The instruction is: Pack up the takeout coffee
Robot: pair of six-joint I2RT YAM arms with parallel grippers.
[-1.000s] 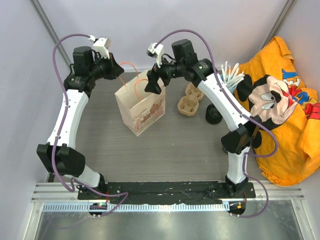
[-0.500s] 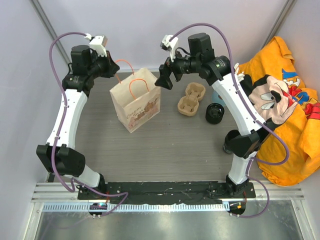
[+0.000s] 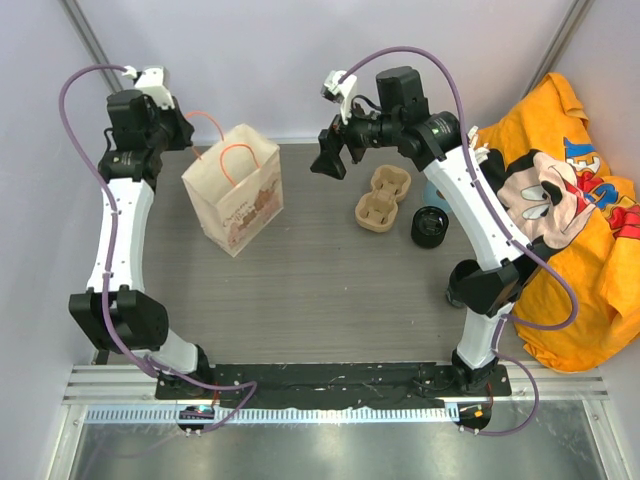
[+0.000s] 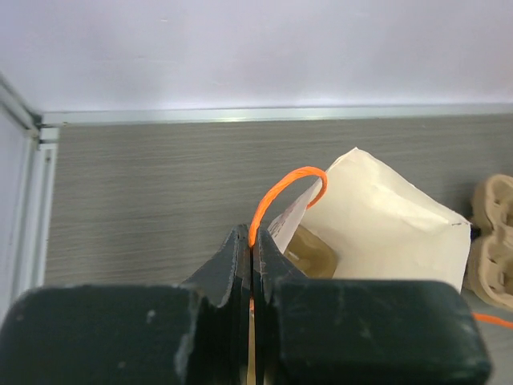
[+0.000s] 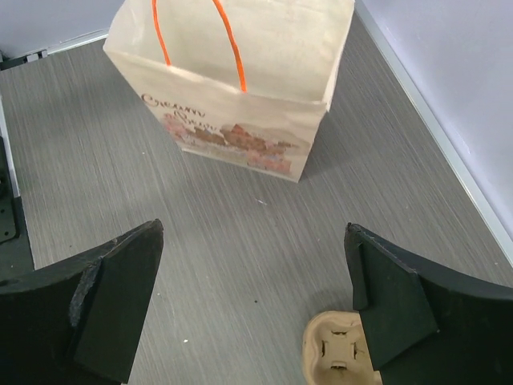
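At left, the left jaws pinch the orange handle [image 4: 298,171] of the paper bag [image 3: 235,195], which stands with its mouth open on the bench [image 3: 330,290]. Mid-frame, the right jaws hang spread wide and empty between the bag and the cardboard carrier [image 3: 383,197]. The takeout coffee [image 3: 429,227] stands just right of the carrier, untouched. Done well, this step likely calls for a steady pinch on the handle while the left arm shifts the bag left, then a release, with the right arm held still
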